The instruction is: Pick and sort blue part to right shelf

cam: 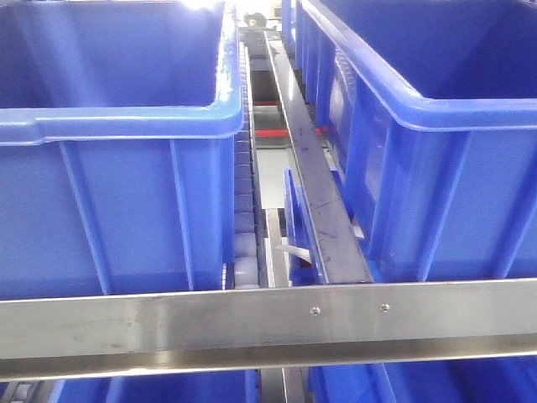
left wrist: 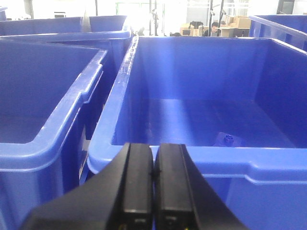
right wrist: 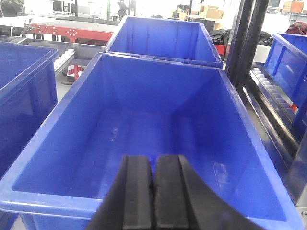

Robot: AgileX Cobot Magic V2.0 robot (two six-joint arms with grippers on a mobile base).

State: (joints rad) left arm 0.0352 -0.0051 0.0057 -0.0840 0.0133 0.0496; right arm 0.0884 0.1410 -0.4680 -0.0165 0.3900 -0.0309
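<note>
While both grippers hang over blue bins, neither holds anything that can be seen. The left gripper (left wrist: 153, 189) has its fingers (left wrist: 137, 182) pressed together with no gap, poised just above the near rim of a large bin (left wrist: 201, 158). On that bin's floor, toward the near right corner, lies a small blue part (left wrist: 228, 139), hard to pick out because it matches the plastic around it. The right gripper (right wrist: 153, 191) is likewise closed tight and empty, above the near edge of another bin (right wrist: 144, 124) with a small bright blue part on its floor, partly hidden behind the fingertips. A second bin (right wrist: 163, 33) stands behind it.

From the front view, the right shelf (cam: 252, 323) shows its grey front rail with two screws (cam: 315, 311), a roller track (cam: 243, 227) running away between two bins, and a dark divider rail (cam: 323, 210) beside it.

Whether the part seen by the left wrist is waiting to be picked or is already sorted cannot be told.

If it is to be picked, the risks are plain. Closed fingers would only push it, so they must open first. The reach into the bin is deep, and the arm could knock the rim on the way down. The blue-on-blue match makes misjudging its place likely, and a small part grasped off-centre could slip and drop between the bins onto the rollers.
</note>
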